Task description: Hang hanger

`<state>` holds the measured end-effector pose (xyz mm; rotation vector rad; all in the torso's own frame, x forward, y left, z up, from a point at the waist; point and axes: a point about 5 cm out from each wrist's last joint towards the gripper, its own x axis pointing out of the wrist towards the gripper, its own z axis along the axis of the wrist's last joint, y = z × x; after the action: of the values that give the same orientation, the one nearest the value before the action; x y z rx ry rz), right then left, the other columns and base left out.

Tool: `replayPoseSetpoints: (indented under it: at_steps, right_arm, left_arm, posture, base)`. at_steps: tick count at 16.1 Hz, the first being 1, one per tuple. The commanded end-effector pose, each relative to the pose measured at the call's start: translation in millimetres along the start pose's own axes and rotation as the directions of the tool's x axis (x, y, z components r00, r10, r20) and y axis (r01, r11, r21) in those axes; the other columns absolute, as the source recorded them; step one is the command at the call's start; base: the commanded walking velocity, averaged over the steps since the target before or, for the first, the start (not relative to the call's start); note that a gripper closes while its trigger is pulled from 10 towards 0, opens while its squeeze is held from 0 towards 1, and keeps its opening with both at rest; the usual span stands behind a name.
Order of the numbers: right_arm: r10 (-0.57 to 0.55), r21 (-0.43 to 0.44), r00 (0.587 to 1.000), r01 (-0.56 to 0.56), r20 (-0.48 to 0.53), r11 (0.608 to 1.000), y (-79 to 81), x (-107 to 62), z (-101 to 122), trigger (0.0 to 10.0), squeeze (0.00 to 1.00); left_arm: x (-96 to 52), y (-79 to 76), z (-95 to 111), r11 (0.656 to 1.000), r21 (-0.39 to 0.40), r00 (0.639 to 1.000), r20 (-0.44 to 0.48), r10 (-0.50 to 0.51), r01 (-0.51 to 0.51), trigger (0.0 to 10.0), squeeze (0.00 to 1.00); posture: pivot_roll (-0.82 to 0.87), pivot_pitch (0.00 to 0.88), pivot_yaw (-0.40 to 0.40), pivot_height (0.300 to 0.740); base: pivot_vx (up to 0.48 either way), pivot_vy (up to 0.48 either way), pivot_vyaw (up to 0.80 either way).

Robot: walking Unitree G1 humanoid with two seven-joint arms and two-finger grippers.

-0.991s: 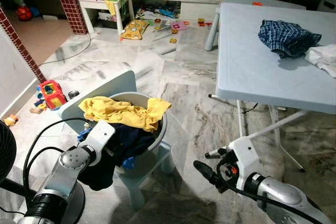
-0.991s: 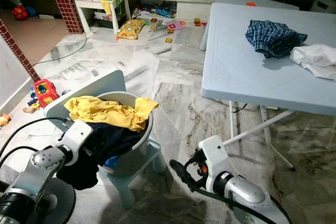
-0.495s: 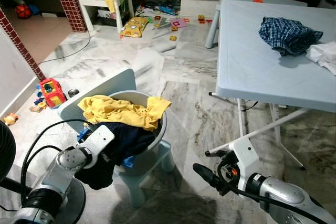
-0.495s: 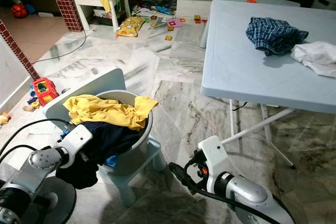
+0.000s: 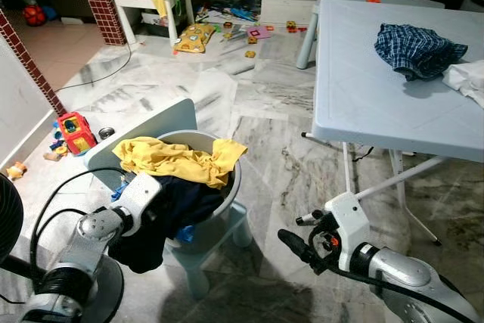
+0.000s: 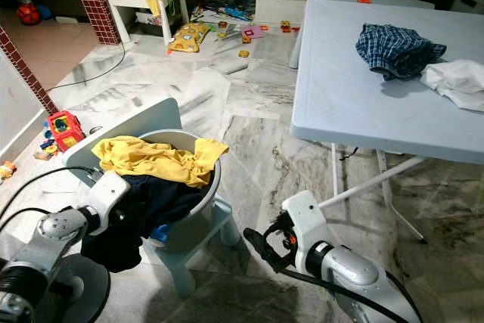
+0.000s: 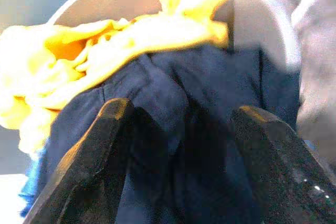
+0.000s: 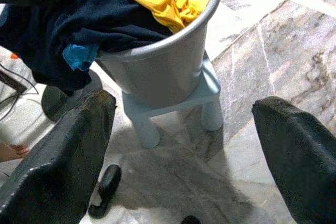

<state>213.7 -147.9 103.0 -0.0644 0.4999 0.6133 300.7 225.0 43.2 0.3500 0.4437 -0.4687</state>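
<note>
Left tool (image 7: 181, 124), fingers spread, presses into navy garment (image 5: 178, 206) in basin (image 6: 198, 221).

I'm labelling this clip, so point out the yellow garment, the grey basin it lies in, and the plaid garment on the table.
yellow garment (image 5: 178, 160): left eye view, middle of the crumpled cloth.
grey basin (image 8: 157, 66): right wrist view, its outer wall.
plaid garment (image 6: 397, 49): right eye view, centre of the bundle.

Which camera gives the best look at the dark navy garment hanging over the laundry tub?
The left wrist view: the dark navy garment sits close between the left gripper's open fingers. Eye views show it small; the right wrist view shows it draped over the tub's rim.
</note>
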Motion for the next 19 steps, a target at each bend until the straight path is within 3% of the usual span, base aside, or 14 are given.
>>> replayPoseSetpoints:
  at_steps: [1, 2, 4, 8, 9, 10, 11, 12, 15, 18, 19]
  right_arm:
    - [-0.002, -0.019, 1.000, 0.002, 0.003, 1.000, -0.8, 1.0, 2.0, 10.0, 0.00]
    - [-0.003, -0.033, 1.000, 0.004, 0.007, 0.999, -1.2, 2.2, 3.1, 10.0, 0.00]
    - [-0.007, -0.048, 1.000, 0.008, 0.011, 0.999, -2.4, 4.0, 4.7, 10.0, 0.00]
    - [-0.003, -0.057, 1.000, 0.004, 0.008, 0.998, -2.2, 5.3, 3.7, 10.0, 0.00]
    - [-0.002, -0.062, 1.000, 0.002, 0.008, 0.998, -1.1, 5.7, 2.2, 10.0, 0.00]
    - [-0.001, -0.062, 1.000, 0.001, 0.008, 0.998, -0.5, 5.6, 1.6, 10.0, 0.00]
    - [-0.001, -0.063, 1.000, 0.001, 0.007, 0.998, -0.2, 5.5, 1.3, 10.0, 0.00]
    - [-0.001, -0.064, 1.000, 0.001, 0.006, 0.998, 0.0, 5.3, 1.0, 10.0, 0.00]
    - [0.008, -0.070, 1.000, -0.008, -0.001, 0.998, 1.2, 6.1, 0.0, 10.0, 0.00]
    - [0.022, -0.066, 1.000, -0.022, -0.002, 0.998, 3.2, 9.3, -1.5, 10.0, 0.00]
    - [0.024, -0.065, 1.000, -0.024, 0.002, 0.998, 3.5, 10.8, -1.5, 10.0, 0.00]
  left_arm:
    - [0.1, 5.7, 7.9, 0.998, -0.064, 0.999, 0.034, 0.019, -0.017, 0.0, 0.00]
    - [2.0, 4.7, 10.8, 0.986, -0.165, 0.997, 0.065, 0.033, -0.022, 0.0, 0.00]
    - [4.0, 1.0, 11.6, 0.978, -0.210, 0.996, 0.085, 0.028, -0.010, 0.0, 0.00]
    - [3.5, -3.3, 6.4, 0.989, -0.151, 0.998, 0.059, -0.003, 0.012, 0.0, 0.00]
    - [1.1, -0.5, 4.6, 0.993, -0.116, 0.999, 0.033, 0.020, -0.016, 8.0, 0.00]
    - [-1.5, 2.5, 3.1, 0.995, -0.083, 0.998, 0.013, 0.062, -0.061, 10.0, 0.00]
    - [-3.8, 4.9, 1.3, 0.993, -0.060, 0.994, -0.002, 0.106, -0.106, 10.0, 0.90]
    - [-6.9, 6.6, -1.5, 0.990, -0.027, 0.990, -0.015, 0.139, -0.139, 10.0, 1.00]
    - [-17.8, 10.8, -11.2, 0.973, 0.107, 0.977, -0.046, 0.210, -0.204, 10.0, 1.00]
    - [-20.4, 10.4, -3.7, 0.954, 0.078, 0.957, 0.019, 0.288, -0.289, 10.0, 1.00]
    - [-21.7, 5.2, -3.2, 0.945, 0.029, 0.945, 0.040, 0.325, -0.326, 10.0, 1.00]
  posture:
    - [-0.26, 0.062, 0.010, 0.740]
    - [-0.26, 0.058, 0.009, 0.740]
    - [-0.26, 0.054, 0.007, 0.740]
    - [-0.26, 0.053, 0.009, 0.740]
    - [-0.26, 0.055, 0.013, 0.740]
    - [-0.26, 0.056, 0.013, 0.740]
    - [-0.26, 0.057, 0.014, 0.740]
    - [-0.26, 0.060, 0.015, 0.740]
    - [-0.24, 0.067, 0.013, 0.740]
    - [-0.24, 0.060, 0.016, 0.740]
    - [-0.23, 0.059, 0.015, 0.740]
  base:
    - [0.000, 0.000, 0.00]
    - [0.000, 0.000, 0.00]
    - [0.000, 0.000, 0.00]
    - [0.000, 0.000, 0.00]
    - [0.000, 0.000, 0.00]
    - [0.000, 0.000, 0.00]
    - [0.000, 0.000, 0.00]
    - [0.000, 0.000, 0.00]
    - [0.000, 0.000, 0.00]
    - [0.000, 0.000, 0.00]
    - [0.000, 0.000, 0.00]
